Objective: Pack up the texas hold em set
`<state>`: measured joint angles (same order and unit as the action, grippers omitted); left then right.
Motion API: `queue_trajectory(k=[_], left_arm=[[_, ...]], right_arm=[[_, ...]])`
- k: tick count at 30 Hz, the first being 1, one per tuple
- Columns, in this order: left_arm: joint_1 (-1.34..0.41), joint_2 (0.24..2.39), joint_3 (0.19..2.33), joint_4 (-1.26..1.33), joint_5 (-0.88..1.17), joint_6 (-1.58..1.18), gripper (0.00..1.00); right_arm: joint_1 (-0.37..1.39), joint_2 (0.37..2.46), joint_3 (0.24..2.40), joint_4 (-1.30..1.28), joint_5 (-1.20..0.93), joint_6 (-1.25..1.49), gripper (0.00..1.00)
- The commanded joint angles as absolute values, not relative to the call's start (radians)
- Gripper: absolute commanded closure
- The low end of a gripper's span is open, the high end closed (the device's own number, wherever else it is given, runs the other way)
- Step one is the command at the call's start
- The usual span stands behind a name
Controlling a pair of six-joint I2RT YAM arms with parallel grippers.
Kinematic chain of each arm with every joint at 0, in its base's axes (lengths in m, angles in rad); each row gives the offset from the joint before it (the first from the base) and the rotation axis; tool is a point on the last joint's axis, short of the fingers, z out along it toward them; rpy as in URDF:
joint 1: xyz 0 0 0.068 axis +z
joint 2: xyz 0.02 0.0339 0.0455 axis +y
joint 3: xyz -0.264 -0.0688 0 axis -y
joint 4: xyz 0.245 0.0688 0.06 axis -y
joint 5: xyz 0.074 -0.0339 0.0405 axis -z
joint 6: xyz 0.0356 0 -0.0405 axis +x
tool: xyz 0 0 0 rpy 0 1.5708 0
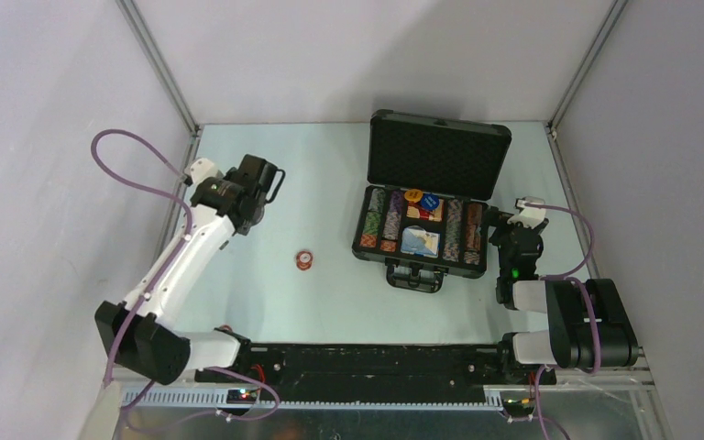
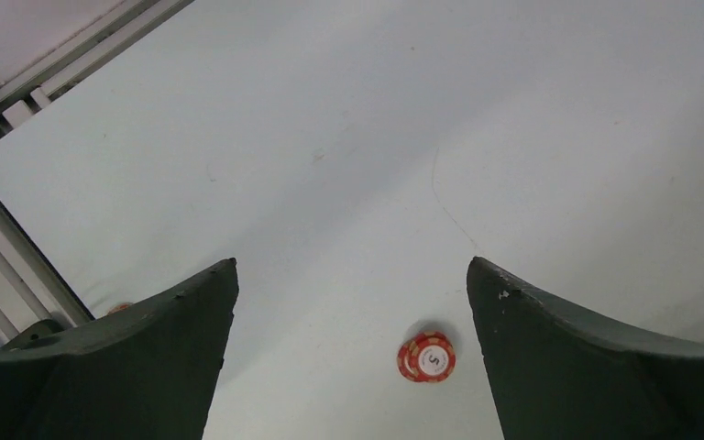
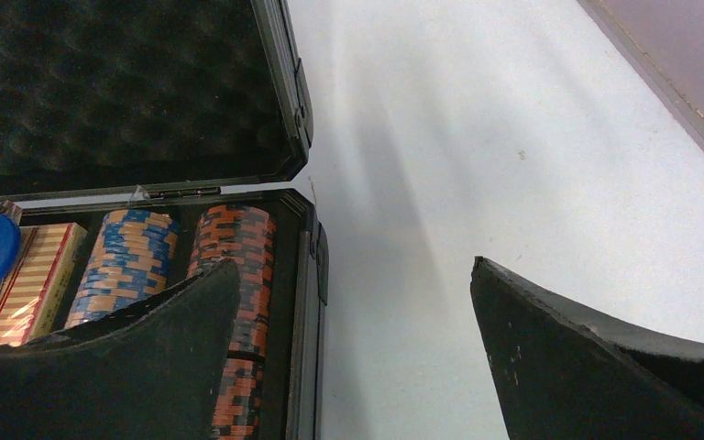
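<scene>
The black case (image 1: pixel 357 246) lies open at centre right, with its foam-lined lid (image 1: pixel 438 156) upright. Chip rows (image 1: pixel 380 220) fill its sides, and a red-white card box (image 1: pixel 424 212) and a blue round button (image 1: pixel 430 199) lie in the middle. Two small red-white chips (image 1: pixel 304 260) lie stacked on the table left of the case and also show in the left wrist view (image 2: pixel 427 357). My left gripper (image 1: pixel 271 186) is open and empty, high above the table (image 2: pixel 353 266). My right gripper (image 1: pixel 500 220) is open and empty, straddling the case's right wall (image 3: pixel 307 302). No black triangular marker is in view.
The case handle (image 1: pixel 414 278) sticks out toward the arm bases. Metal frame posts (image 1: pixel 160 73) and grey walls bound the table at the back and sides. A frame rail (image 2: pixel 18 257) runs along the left table edge near my left gripper.
</scene>
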<state>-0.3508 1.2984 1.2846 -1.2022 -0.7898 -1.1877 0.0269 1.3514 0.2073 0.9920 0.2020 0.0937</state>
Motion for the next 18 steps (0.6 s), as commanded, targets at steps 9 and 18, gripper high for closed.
queue_trajectory(k=[9, 18], left_arm=[[-0.597, 1.13, 1.271, -1.21, -0.928, -1.237, 0.0], [-0.632, 1.106, 1.279, -1.148, -0.856, -1.211, 0.0]], right_arm=[[0.021, 1.357, 0.231, 1.011, 0.208, 0.081, 0.01], [0.021, 1.357, 0.229, 1.01, 0.208, 0.081, 0.01]])
